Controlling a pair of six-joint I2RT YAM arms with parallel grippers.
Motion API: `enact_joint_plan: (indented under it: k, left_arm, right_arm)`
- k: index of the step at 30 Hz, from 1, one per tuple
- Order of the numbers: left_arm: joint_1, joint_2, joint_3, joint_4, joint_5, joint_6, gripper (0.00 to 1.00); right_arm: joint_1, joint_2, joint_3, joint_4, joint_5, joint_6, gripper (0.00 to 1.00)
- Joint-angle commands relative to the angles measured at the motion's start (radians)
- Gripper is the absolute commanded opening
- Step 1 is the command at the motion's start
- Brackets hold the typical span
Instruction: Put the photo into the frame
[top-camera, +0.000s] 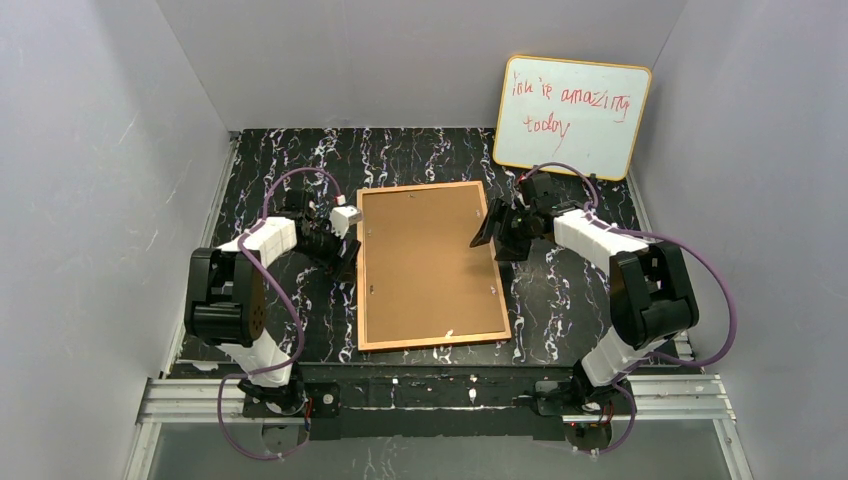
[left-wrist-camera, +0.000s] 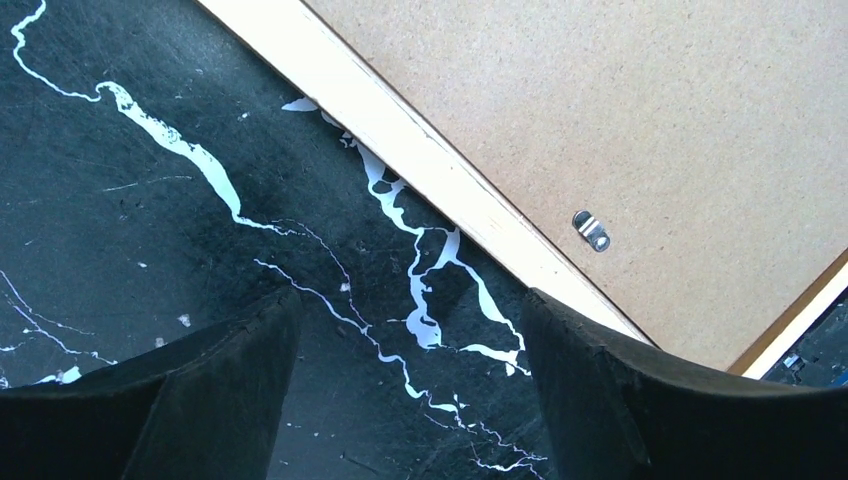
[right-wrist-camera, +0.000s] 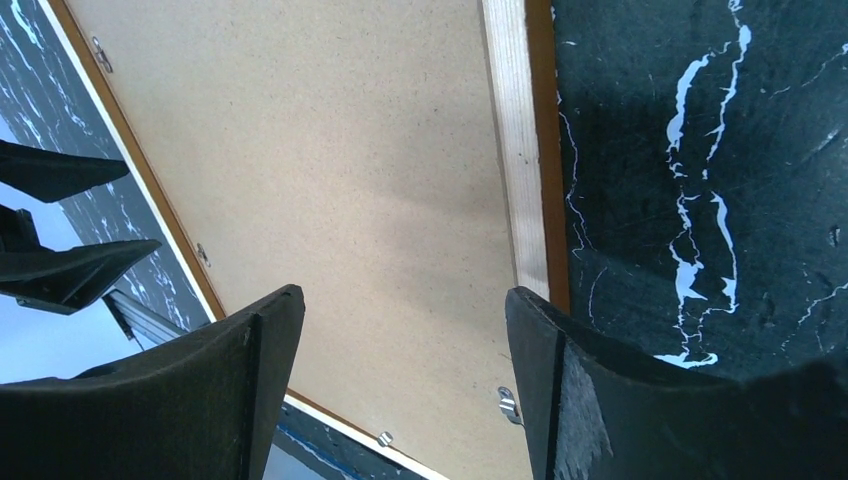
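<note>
The frame (top-camera: 430, 265) lies face down in the middle of the black marbled table, its plain brown board back up (left-wrist-camera: 620, 110) (right-wrist-camera: 330, 150). My left gripper (top-camera: 343, 250) (left-wrist-camera: 408, 330) hovers low just off the frame's left edge. It is open, with only the mat between its fingers; the right finger (left-wrist-camera: 620, 400) overlaps the wooden rim. My right gripper (top-camera: 492, 236) (right-wrist-camera: 405, 320) is at the frame's right edge, open over the back board, holding nothing. The photo does not show in any view.
A yellow-edged whiteboard (top-camera: 570, 117) with red handwriting leans against the back wall at the right. Small metal clips (left-wrist-camera: 591, 230) (right-wrist-camera: 509, 404) sit along the board's edges. Grey walls close in the table on three sides.
</note>
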Motion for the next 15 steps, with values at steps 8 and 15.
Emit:
enact_joint_plan:
  k: [8, 15]
  left_arm:
    - [-0.011, 0.005, 0.015, -0.070, 0.060, 0.002, 0.77]
    - [-0.011, -0.039, 0.003, -0.089, 0.076, -0.005, 0.76]
  right_arm:
    - [0.108, -0.110, -0.017, 0.024, 0.018, 0.013, 0.64]
    - [0.403, -0.356, -0.199, 0.063, 0.139, 0.208, 0.56]
